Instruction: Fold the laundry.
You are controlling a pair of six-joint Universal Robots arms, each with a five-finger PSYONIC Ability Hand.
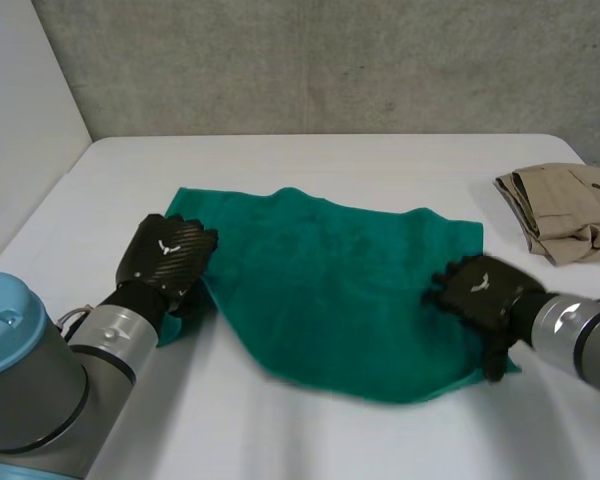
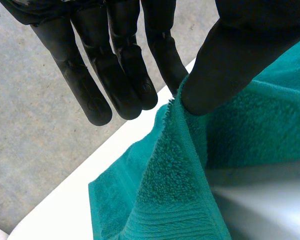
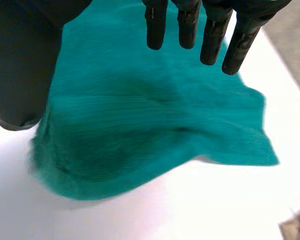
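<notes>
White desk [image 1: 310,160] under a grey concrete wall [image 1: 330,60], folding of the towel barely begun. Green towel [image 1: 350,290] across the middle of the desk: lies open in a single layer, shows no finished fold. Looks thick and looped, with a flat woven band along the hem; ripples in soft waves and runs unevenly along the near edge. Left hand [image 1: 170,255] at the towel's left edge: pinches the hem between thumb and nearest finger, raising it in a small peak, with the other fingers [image 2: 90,95] straight and clear of the cloth. Right hand [image 1: 480,290] at the towel's right near corner: holds its fingers [image 3: 210,40] straight and spread above the cloth, thumb beside the edge, and pinches nothing as far as can be seen. Beige garment [image 1: 565,210] well apart at the desk's far right, already folded into a flat, layered stack. Leaves, by this reading, nearly everything to do on the towel: first fold, further folds after it.
</notes>
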